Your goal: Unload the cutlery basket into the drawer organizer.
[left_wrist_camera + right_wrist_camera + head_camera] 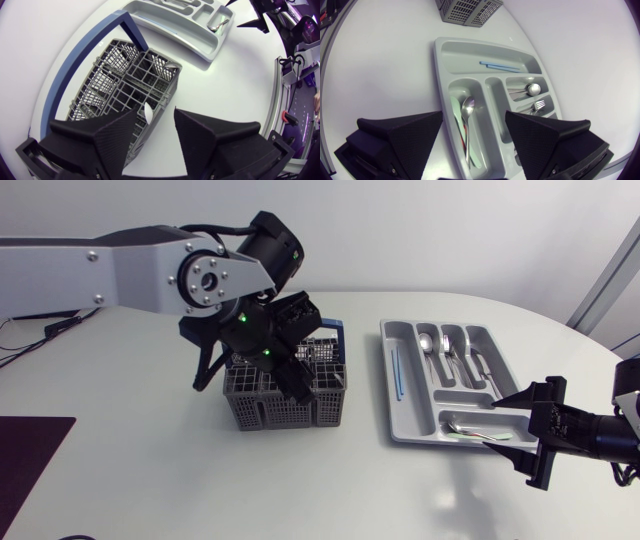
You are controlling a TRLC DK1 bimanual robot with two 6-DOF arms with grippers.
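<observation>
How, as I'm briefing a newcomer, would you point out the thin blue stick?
Find the grey plastic drawer organizer beside the grey mesh cutlery basket. In its long compartment nearest the basket lies the thin light-blue stick, alone. It is the only blue piece in the organizer.

My head view overlooks the table (150, 480); left wrist sits close above the grey mesh plastic basket (125, 75), right above the grey divided plastic tray (470, 50) all share.

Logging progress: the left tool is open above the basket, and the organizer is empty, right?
Not empty: the right wrist view shows spoons, a fork and a blue stick in the organizer. The left tool is open above the basket.
</observation>
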